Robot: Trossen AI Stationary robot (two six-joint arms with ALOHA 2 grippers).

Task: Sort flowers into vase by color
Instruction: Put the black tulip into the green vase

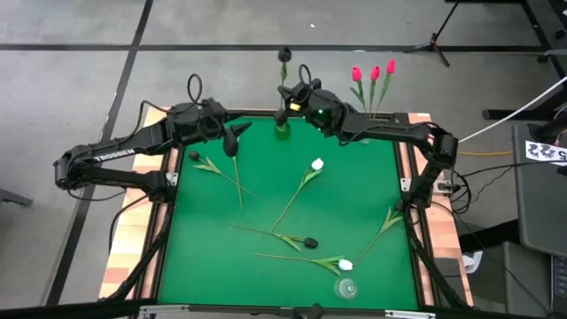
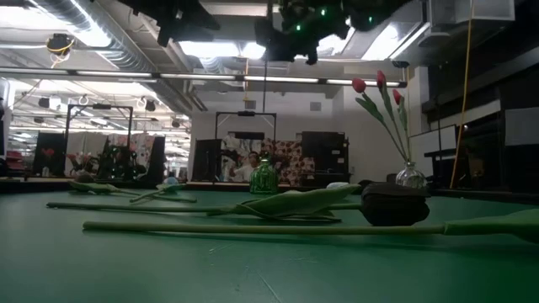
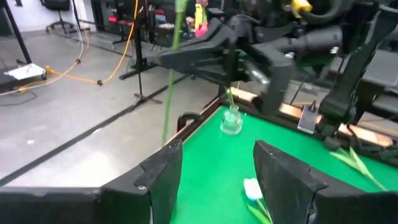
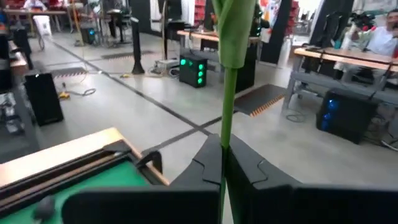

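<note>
My right gripper [image 1: 291, 94] hovers at the table's far edge, shut on a black tulip [image 1: 284, 55] whose thin stem [image 2: 265, 109] runs straight down to the green vase [image 1: 282, 129]. Whether its tip is inside, I cannot tell. My left gripper [image 1: 233, 139] stands open and holds nothing, just left of that vase. Three red tulips [image 1: 374, 73] stand in a clear vase [image 2: 410, 176] at the far right. On the green table [image 1: 354, 204] lie two white tulips [image 1: 317, 164] [image 1: 345, 264] and two black ones [image 1: 310, 241] [image 1: 193, 155]. My right gripper pinches the black tulip's stem [image 4: 224, 134] between its two fingers, below a broad leaf [image 4: 236, 31]. The fingers come at it level and lie across the stem. The tulip stands upright, head up, with the long lower stem hanging below the fingers toward the green vase.
A second clear vase [image 1: 345, 287] stands by the table's near edge, right of the middle. A loose green stem with leaves [image 1: 388, 219] lies near the right edge. The right arm [image 3: 261, 50] reaches across close in front of my left gripper [image 3: 214, 183].
</note>
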